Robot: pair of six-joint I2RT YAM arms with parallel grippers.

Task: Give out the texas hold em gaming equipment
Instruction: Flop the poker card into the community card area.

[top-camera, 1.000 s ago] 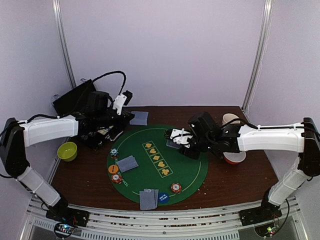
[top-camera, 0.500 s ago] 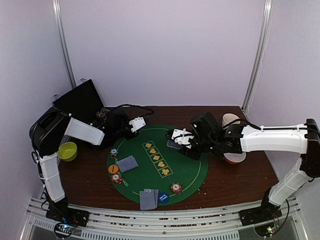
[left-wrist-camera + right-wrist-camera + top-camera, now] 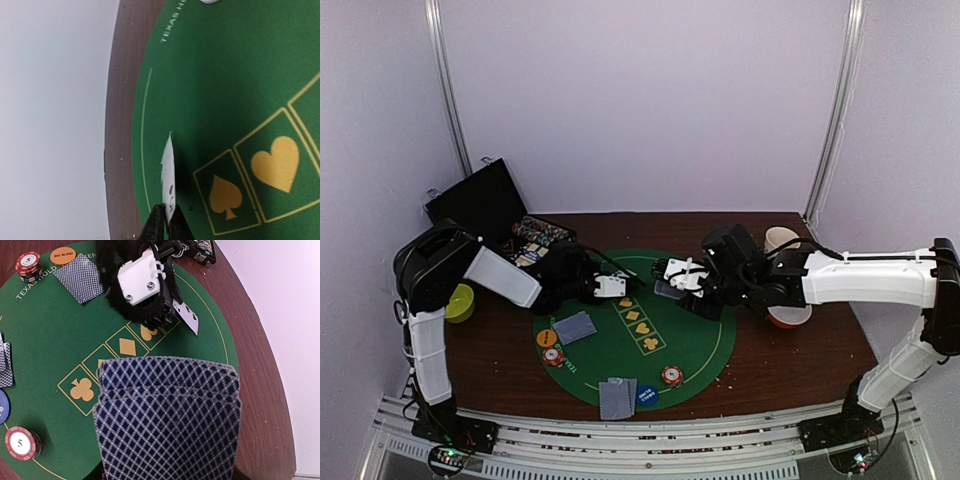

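Card (image 3: 168,165) clamped in my left hand (image 3: 166,212) has swung from case (image 3: 480,200) to spade box (image 3: 225,197); right hand (image 3: 678,277) grips the fan (image 3: 167,415); I'm ready to lay it.

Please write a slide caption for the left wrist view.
Left gripper pinches one playing card edge-on over the green mat, near the spade box.

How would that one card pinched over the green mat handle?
Probably very light and floppy: the card is a thin sliver edge-on in the left gripper. It likely slips easily, held only at one end.
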